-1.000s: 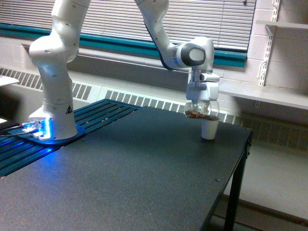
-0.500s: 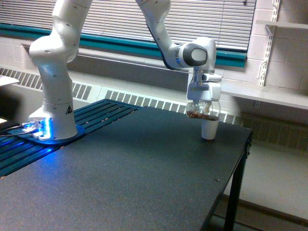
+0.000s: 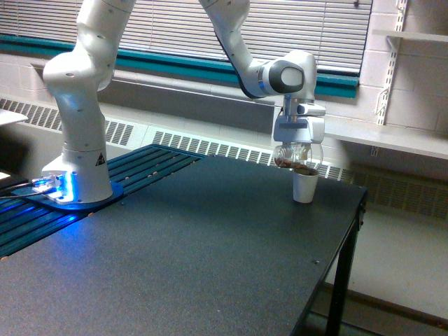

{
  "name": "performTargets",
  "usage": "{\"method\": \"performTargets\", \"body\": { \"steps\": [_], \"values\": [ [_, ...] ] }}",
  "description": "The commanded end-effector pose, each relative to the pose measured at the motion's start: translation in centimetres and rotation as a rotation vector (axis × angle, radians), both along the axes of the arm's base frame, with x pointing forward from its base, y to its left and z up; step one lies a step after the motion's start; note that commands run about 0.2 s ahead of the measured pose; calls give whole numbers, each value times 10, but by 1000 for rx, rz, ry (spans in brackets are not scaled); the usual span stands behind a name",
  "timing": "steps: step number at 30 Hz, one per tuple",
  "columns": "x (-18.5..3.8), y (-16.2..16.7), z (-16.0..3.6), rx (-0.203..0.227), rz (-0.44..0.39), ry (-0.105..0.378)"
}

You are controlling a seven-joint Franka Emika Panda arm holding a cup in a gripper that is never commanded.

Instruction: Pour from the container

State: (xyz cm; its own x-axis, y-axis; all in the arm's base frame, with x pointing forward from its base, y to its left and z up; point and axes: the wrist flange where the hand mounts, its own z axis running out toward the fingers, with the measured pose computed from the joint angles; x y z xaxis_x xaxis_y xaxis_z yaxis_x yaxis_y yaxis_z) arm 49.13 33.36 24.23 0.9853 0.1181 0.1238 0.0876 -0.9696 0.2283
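Note:
My gripper (image 3: 299, 147) is shut on the container (image 3: 297, 157), a clear plastic cup with brown nut-like bits showing through its lower part. It hangs over the far right part of the black table (image 3: 182, 245), directly above a small white paper cup (image 3: 304, 187) that stands upright there. The clear cup's bottom overlaps the white cup's rim in this view; whether they touch I cannot tell. The fingers are partly hidden behind the clear plastic.
The arm's white base (image 3: 77, 161) stands at the exterior view's left on a blue-lit plate beside dark slats (image 3: 140, 164). The table's right edge (image 3: 353, 217) drops off close to the white cup. A radiator grille and a blinded window run behind.
The gripper with the clear cup has drifted slightly to the exterior view's right and a little upward, and the cup appears more tilted. The white cup has stayed put.

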Motion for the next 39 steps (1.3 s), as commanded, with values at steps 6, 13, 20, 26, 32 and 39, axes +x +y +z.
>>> {"method": "performTargets", "body": {
  "steps": [6,13,20,26,32,39],
  "values": [
    [-1,1,7,-10,36,15],
    [0,-2,8,-28,39,29],
    [4,1,10,-42,53,52],
    [7,10,13,-48,85,55],
    [6,15,14,-51,99,57],
    [4,18,13,-53,109,62]
  ]
}}
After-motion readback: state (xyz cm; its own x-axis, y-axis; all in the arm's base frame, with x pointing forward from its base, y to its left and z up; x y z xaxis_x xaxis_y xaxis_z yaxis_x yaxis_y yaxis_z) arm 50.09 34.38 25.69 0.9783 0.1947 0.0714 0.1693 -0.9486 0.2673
